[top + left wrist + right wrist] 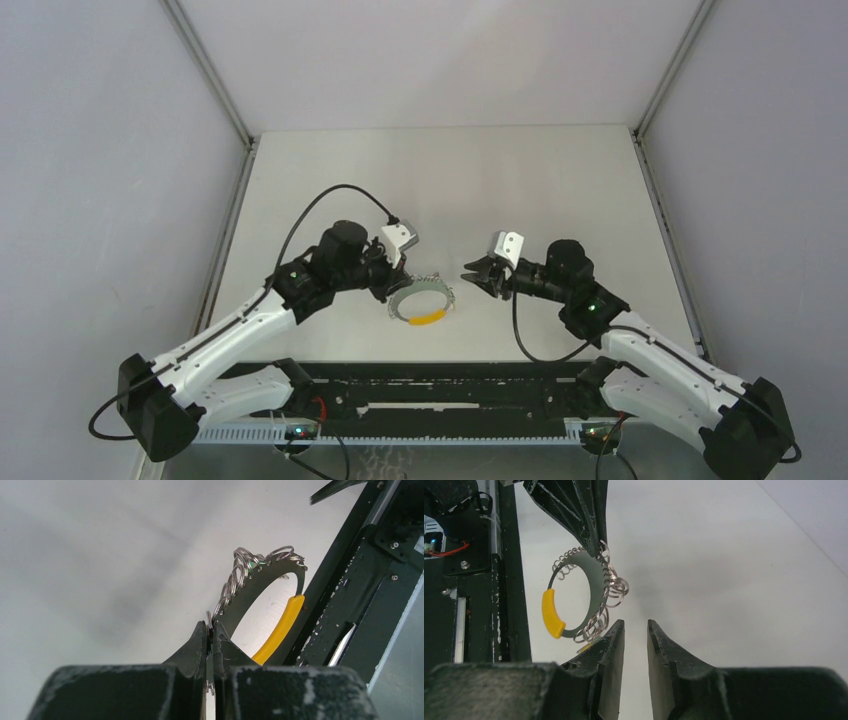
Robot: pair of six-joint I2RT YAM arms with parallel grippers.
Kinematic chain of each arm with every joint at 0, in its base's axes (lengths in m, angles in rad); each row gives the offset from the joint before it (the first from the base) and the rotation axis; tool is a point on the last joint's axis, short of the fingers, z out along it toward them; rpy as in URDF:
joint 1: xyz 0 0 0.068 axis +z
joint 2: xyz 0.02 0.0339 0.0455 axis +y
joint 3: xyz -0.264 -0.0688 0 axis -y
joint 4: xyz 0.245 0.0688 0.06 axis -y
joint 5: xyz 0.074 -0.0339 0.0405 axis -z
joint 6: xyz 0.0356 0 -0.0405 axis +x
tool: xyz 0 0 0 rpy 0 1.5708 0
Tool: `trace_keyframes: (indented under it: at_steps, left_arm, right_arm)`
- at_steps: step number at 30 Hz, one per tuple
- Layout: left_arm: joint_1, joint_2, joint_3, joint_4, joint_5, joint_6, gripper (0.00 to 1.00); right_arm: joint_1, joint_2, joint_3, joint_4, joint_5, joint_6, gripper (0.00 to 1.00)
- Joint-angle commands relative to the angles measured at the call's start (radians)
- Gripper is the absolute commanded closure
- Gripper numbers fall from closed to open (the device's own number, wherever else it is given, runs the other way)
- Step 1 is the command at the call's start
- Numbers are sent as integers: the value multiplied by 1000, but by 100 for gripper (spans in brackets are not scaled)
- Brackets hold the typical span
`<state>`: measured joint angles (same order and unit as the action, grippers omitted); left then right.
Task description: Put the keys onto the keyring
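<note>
Room: plain grey walls [90, 150] left, right and far, with pale metal struts [210, 75] running up the corners.

Surface: white table [450, 190], matt and evenly lit. A black rail [440, 395] runs along the near edge between my two bases.

Arms: left arm [240, 330] reaches in from near left, right arm [650, 350] from near right. They face each other over the middle of the table.

Left gripper [209, 630]: fingers pressed together, pinching the left rim of the keyring [598, 587].

Right gripper [635, 627]: fingers a little spread, with only the white table showing in the gap. It sits just right of the keyring.

Keyring: flat grey band between the two grippers, its outer rim strung with small wire rings [616, 587].

Yellow piece [551, 612]: a curved strip on the ring's near arc. I cannot tell whether it is a key head.
</note>
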<state>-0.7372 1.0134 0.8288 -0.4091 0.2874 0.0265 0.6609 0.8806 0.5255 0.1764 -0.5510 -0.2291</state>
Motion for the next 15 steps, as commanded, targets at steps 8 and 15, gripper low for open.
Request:
trace_keyframes:
  at_steps: [8,15]
  left_arm:
    - [25,-27,93,-7,-1,19,100]
    - [34,-34,96,-14,14,23,100]
  right_arm:
    - [45,-50,-50,-60,-26,-24,75]
    - [83,-36,-61,-14,-13,-61,75]
